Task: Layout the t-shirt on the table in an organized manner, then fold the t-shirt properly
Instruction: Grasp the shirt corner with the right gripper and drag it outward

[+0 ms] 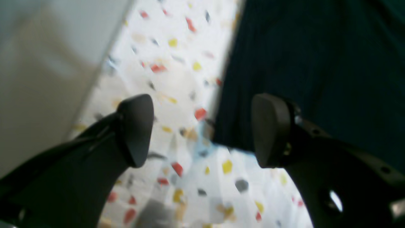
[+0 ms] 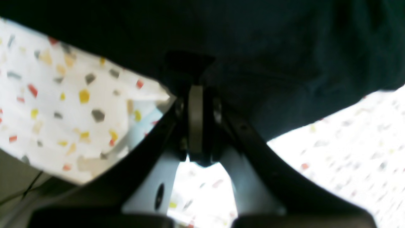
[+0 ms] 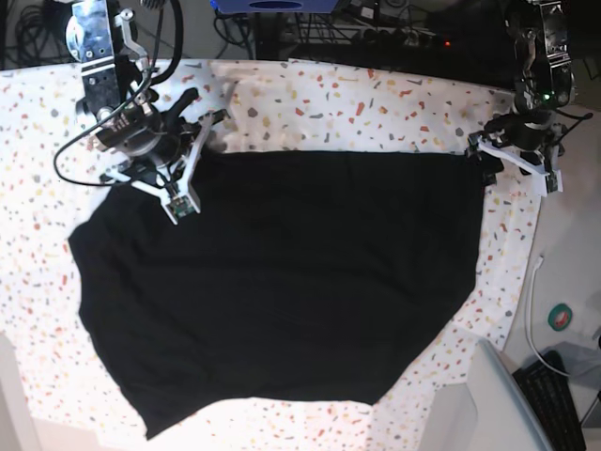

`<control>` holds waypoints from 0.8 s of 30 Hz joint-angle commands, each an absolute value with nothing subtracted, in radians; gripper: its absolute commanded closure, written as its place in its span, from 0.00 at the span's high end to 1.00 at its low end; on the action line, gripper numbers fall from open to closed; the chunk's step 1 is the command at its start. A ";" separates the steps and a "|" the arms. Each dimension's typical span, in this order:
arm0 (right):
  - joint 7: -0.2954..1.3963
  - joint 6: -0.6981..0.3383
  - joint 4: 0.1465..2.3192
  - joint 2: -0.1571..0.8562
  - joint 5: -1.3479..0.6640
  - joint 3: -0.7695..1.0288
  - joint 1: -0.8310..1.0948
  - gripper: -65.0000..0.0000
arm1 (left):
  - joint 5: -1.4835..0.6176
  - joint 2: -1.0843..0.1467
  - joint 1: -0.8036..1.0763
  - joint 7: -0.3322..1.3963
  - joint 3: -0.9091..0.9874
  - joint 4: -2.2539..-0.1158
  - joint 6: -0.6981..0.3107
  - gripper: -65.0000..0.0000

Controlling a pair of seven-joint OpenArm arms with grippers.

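Now the right pincer [image 2: 196,104] clamps the t-shirt [image 3: 282,282] edge; the left pincer [image 1: 202,129] gapes.

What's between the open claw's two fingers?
In the left wrist view, the left gripper straddles bare speckled table and the t-shirt corner; nothing is gripped.

t-shirt [image 3: 282,282] covers most of the table [image 3: 357,94]; bare strip along far edge (cables beyond).
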State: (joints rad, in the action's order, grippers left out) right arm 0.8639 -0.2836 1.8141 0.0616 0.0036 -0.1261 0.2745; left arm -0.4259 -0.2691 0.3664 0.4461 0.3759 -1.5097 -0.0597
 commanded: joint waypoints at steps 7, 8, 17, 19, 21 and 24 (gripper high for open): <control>0.848 -0.282 1.831 0.061 -0.001 -0.120 0.294 0.00 | -0.647 -0.265 0.426 0.429 0.384 -1.508 -0.104 0.70; 0.848 -0.282 1.831 0.061 0.001 -0.120 0.297 0.00 | -0.648 -0.265 0.421 0.427 0.381 -1.491 -0.104 0.70; 0.974 -0.282 1.834 0.062 0.004 -0.120 0.295 0.19 | -0.654 -0.234 0.329 0.429 0.378 -1.326 -0.105 0.70; 0.974 -0.282 1.837 0.062 0.004 -0.119 0.300 0.40 | -0.656 -0.226 0.329 0.424 0.374 -1.325 -0.105 0.70; 0.969 -0.282 1.842 0.062 0.004 -0.119 0.315 0.56 | -0.657 -0.211 0.328 0.424 0.383 -1.325 -0.105 0.70; 0.883 -0.282 1.888 0.062 0.001 -0.117 0.361 0.58 | -0.657 -0.208 0.305 0.427 0.383 -1.322 -0.105 0.70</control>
